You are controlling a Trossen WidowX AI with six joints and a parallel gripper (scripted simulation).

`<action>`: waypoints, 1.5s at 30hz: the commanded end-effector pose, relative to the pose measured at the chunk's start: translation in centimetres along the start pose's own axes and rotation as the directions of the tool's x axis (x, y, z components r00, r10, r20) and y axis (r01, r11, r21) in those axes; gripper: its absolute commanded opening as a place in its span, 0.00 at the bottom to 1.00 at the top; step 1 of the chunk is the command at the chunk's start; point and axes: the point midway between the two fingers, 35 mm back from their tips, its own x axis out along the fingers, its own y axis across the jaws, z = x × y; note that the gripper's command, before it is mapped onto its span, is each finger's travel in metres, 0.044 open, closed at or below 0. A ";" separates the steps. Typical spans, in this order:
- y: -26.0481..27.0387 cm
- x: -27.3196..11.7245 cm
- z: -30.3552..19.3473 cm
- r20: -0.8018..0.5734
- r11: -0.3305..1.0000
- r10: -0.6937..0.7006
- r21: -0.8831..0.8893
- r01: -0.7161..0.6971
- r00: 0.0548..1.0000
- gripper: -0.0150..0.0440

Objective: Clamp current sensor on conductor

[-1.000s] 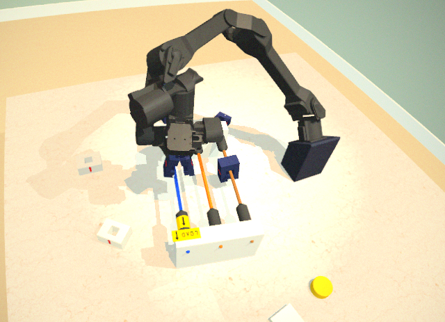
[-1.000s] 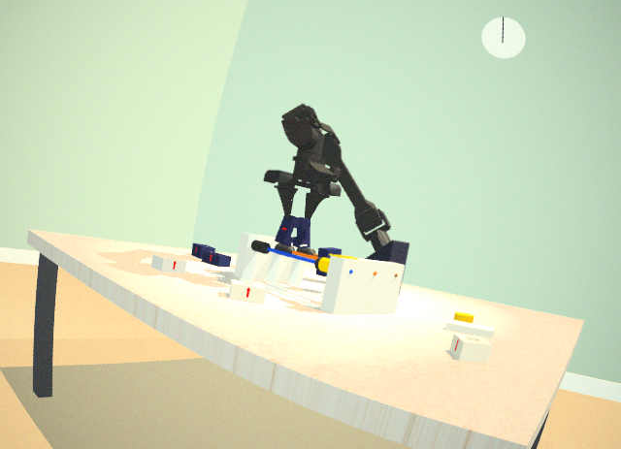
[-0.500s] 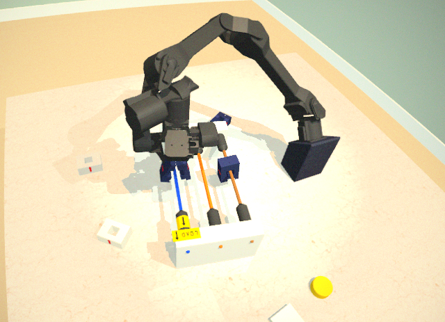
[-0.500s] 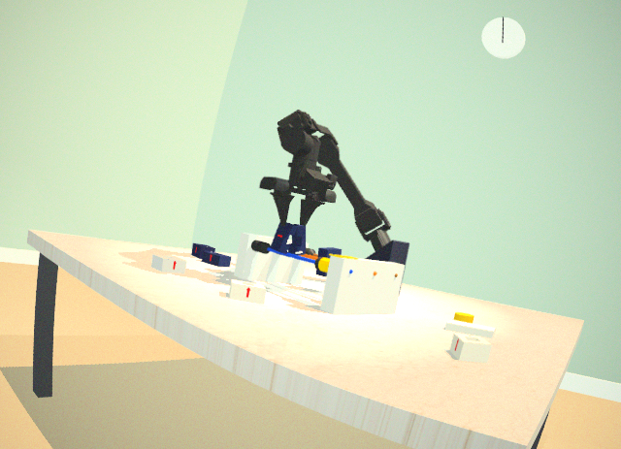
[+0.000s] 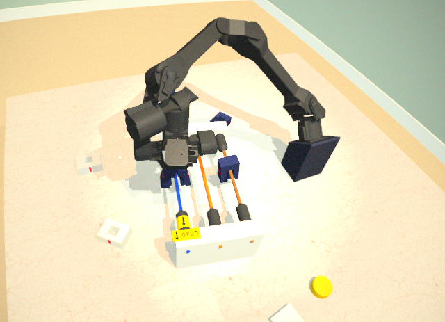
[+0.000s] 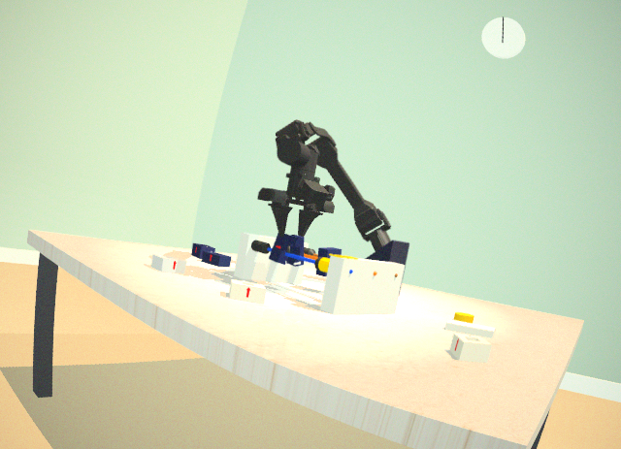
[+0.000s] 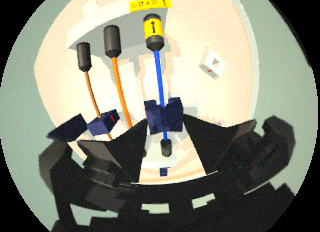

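Observation:
The navy split-core sensor [image 5: 174, 178] [image 6: 286, 247] [image 7: 164, 115] sits astride the blue conductor [image 5: 178, 198] [image 6: 303, 256] [image 7: 159, 75], near its far end. The conductor runs to the yellow end cap [image 5: 183, 220] [image 7: 154, 30] with a black arrow and the yellow LOAD label [image 5: 185, 234] [image 7: 151, 3]. My gripper [image 6: 290, 234] [image 7: 165, 119] points straight down and is shut on the sensor, one finger on each side. I cannot make out the sensor's arrow or whether its jaws are latched.
Two orange conductors [image 5: 205, 182] [image 5: 235, 189] run beside the blue one; the right one carries another navy sensor [image 5: 231, 167]. A white end block [image 5: 215, 247] [image 6: 361, 284] holds the wires. Small white blocks [image 5: 114, 233] [image 5: 88, 165], a yellow disc [image 5: 320, 286] and the arm's base [image 5: 309, 158] stand around.

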 end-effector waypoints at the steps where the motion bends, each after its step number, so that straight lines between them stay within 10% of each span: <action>1: 0.0 0.5 -0.1 -0.004 1.000 -0.005 -0.005 0.005 1.000 0.25; 45: 0.1 1.0 0.0 -0.001 1.000 0.001 -0.002 -0.001 1.000 0.25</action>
